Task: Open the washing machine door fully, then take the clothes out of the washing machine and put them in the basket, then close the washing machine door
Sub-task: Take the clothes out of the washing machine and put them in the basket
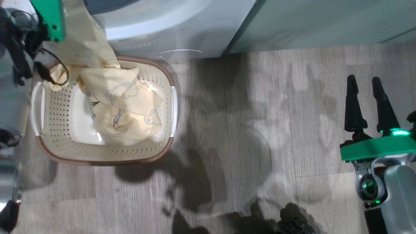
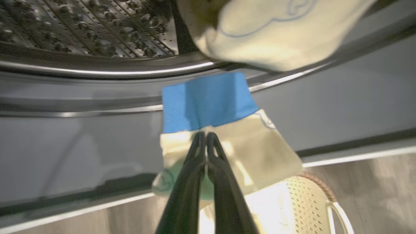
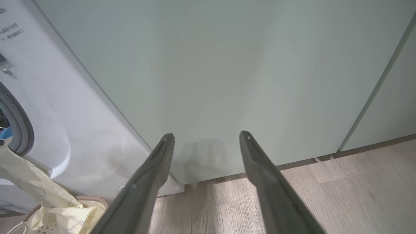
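The left gripper (image 2: 205, 135) pinches the yellow garment (image 2: 260, 156) by its blue band (image 2: 208, 100); it should lower it fully into the basket (image 1: 58, 113) before releasing. Fingers of the right gripper (image 1: 365, 85) are spread.

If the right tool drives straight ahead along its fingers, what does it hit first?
Probably the sage-green cabinet front, beside the washing machine. The open right tool has nothing between it and that panel, though depth is uncertain.
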Robot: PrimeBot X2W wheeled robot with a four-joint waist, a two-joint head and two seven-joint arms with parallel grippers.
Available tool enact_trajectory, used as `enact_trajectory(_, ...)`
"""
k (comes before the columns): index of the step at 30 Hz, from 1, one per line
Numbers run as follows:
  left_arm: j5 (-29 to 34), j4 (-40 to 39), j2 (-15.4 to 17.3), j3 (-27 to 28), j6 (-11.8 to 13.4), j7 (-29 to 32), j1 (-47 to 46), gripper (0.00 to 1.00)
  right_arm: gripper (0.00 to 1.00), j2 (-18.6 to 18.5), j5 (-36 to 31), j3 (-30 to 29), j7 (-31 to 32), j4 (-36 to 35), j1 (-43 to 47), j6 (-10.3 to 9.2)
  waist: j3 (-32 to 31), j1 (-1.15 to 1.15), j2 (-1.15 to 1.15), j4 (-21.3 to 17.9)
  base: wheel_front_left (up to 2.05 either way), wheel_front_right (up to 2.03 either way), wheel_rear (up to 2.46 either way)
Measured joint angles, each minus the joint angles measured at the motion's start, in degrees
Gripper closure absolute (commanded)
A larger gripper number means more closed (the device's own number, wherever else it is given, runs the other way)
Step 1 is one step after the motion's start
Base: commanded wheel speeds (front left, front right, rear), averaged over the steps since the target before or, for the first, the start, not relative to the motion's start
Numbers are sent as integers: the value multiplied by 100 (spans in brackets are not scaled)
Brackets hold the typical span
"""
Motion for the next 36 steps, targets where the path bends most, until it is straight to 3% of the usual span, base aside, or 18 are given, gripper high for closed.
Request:
enact_trajectory(7,-392,-310,-85,-241,-30,-223,322,100,0,0,-81,-53,0,64,35,0,-203,0,0,106,0,0,0)
enact_trajectory(16,-1028,-1302,-232,-381,-20,-433,1343,100,0,0,-166,-176,0,79,273,0,-555,0,0,249,0,0,0)
enact_trajectory(23,-1124,-2457,-370,-371,499,-530,2713,100,0,0,-285,-252,0,77,465,0,-788,-1,0,443,0,0,0)
enact_trajectory(28,-1251,-2982,-413,-368,737,-413,3385,100,0,0,-352,-256,0,67,464,0,-817,-1,0,506,0,0,0)
enact_trajectory(36,-1321,-2769,-433,-356,842,-628,3741,100,0,0,-397,-271,0,52,454,0,-651,0,0,487,0,0,0)
